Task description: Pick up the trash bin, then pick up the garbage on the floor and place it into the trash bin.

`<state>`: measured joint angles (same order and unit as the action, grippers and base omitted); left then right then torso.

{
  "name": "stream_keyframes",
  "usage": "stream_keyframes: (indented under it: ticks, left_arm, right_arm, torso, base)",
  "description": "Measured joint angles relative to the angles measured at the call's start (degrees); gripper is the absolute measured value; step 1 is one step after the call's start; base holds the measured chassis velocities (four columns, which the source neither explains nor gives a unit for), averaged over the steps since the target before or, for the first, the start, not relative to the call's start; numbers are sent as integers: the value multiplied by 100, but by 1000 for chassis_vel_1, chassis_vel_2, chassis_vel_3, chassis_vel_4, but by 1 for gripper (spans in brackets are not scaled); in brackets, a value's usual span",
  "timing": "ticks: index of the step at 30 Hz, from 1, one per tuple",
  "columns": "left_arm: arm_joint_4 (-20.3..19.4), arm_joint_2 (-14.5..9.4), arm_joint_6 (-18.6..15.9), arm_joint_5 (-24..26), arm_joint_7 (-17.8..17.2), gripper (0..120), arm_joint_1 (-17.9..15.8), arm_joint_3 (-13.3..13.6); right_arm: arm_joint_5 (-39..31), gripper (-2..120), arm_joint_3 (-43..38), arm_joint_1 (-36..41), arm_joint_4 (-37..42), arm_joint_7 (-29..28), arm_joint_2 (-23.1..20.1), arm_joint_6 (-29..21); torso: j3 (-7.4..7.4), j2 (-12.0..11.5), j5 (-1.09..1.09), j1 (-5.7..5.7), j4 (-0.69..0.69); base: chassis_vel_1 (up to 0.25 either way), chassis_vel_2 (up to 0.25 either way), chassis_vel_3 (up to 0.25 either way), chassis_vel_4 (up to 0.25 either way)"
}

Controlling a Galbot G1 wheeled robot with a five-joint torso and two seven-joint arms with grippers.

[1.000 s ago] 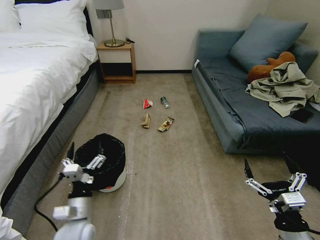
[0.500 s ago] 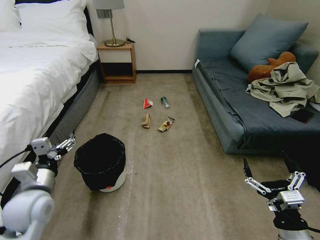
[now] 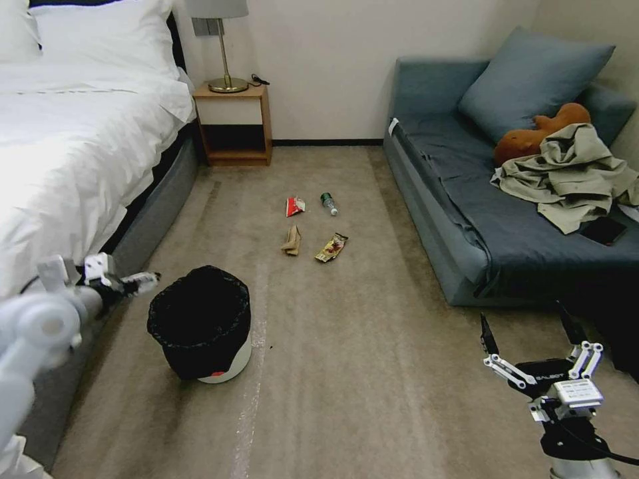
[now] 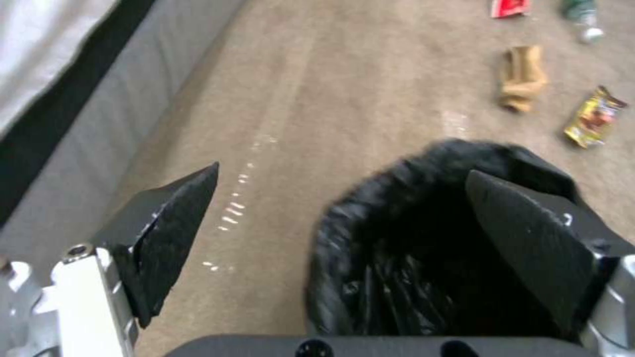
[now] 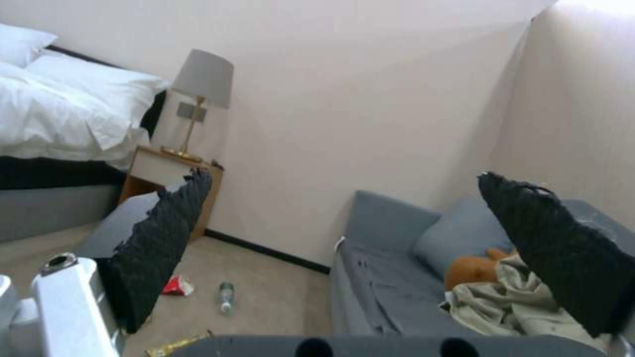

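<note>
At the left, the bed (image 3: 73, 133) with white sheets is seen, and the left gripper (image 3: 143, 278) is held low between its grey base and the trash bin (image 3: 200, 319). In the left wrist view the jaws are spread wide, one over bare carpet and the other over the black bag, with nothing between them. This placement is judged to be an approach to the rim, so that one side of the bin can be taken between the jaws; no contact can be confirmed yet.

The bin stands upright on the floor (image 3: 346, 372), near the bed. Well beyond it, in the middle of the carpet, the garbage is laid in a loose group: a red-and-white wrapper (image 3: 295, 206), a small bottle (image 3: 328, 203), a tan paper (image 3: 291, 241) and a yellow-brown wrapper (image 3: 331, 247), all apart from each other.

Behind them a wooden nightstand (image 3: 234, 123) with a lamp (image 3: 223, 40) is set against the wall. The carpet is beige and flat.

At the right, a blue sofa (image 3: 466, 219) carries a cushion, a brown toy and a crumpled garment. The right gripper (image 3: 532, 342) is kept low before the sofa, jaws released and empty, probably waiting for the litter.
</note>
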<state>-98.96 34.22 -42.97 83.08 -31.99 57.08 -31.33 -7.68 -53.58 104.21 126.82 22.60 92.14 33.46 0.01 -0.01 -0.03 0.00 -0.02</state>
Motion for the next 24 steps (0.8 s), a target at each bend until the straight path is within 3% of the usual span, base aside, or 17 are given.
stream_keyframes:
  ticks: [1,3,4,6,7,8,9,10,12,13,15,24]
  left_arm:
    - [0,0,0,0,0,100,0,0]
    - [366,-361,-2,236,-40,100,-299,319]
    - [366,-361,-2,236,-40,100,-299,319]
    - [671,-544,6,332,-44,100,-591,656]
    - [671,-544,6,332,-44,100,-591,656]
    - [836,-583,16,355,-36,100,-802,943]
    - [961,-546,24,353,-37,100,-964,1178]
    - [961,-546,24,353,-37,100,-964,1178]
    - [1119,-361,34,295,-73,100,-1189,1527]
    - [1119,-361,34,295,-73,100,-1189,1527]
    - [1161,-104,43,326,-217,100,-1458,1928]
    - [1426,319,62,371,-495,100,-1997,2579]
  right_arm:
    - [0,100,0,0,0,0,0,0]
    - [3,100,23,-28,-59,-2,0,-14]
    - [3,100,23,-28,-59,-2,0,-14]
    - [13,100,54,-78,-155,-2,0,-16]
    - [13,100,54,-78,-155,-2,0,-16]
    - [28,100,82,-112,-234,-2,0,-14]
    - [35,100,111,-132,-281,-1,0,-12]
    - [35,100,111,-132,-281,-1,0,-12]
    - [42,100,137,-149,-330,16,0,-8]
    - [42,100,137,-149,-330,16,0,-8]
    - [38,100,130,-160,-384,37,0,1]
    - [-115,100,6,-133,-502,64,-1,77]
  torso:
    - [0,0,0,0,0]
    - [-1,0,3,0,1]
    - [-1,0,3,0,1]
    - [-1,0,2,0,4]
    - [-1,0,2,0,4]
    - [-1,1,4,0,4]
    - [-1,0,3,0,2]
    - [-1,0,3,0,2]
    - [-1,0,2,0,3]
    - [-1,0,2,0,3]
    - [0,0,0,0,1]
    - [-1,0,3,0,0]
  base:
    - [0,0,0,0]
    - [0,0,0,0]
    - [0,0,0,0]
    - [0,0,0,0]
    - [0,0,0,0]
    - [0,0,0,0]
    - [0,0,0,0]
    - [0,0,0,0]
    - [0,0,0,0]
    - [0,0,0,0]
    - [0,0,0,0]
    - [0,0,0,0]
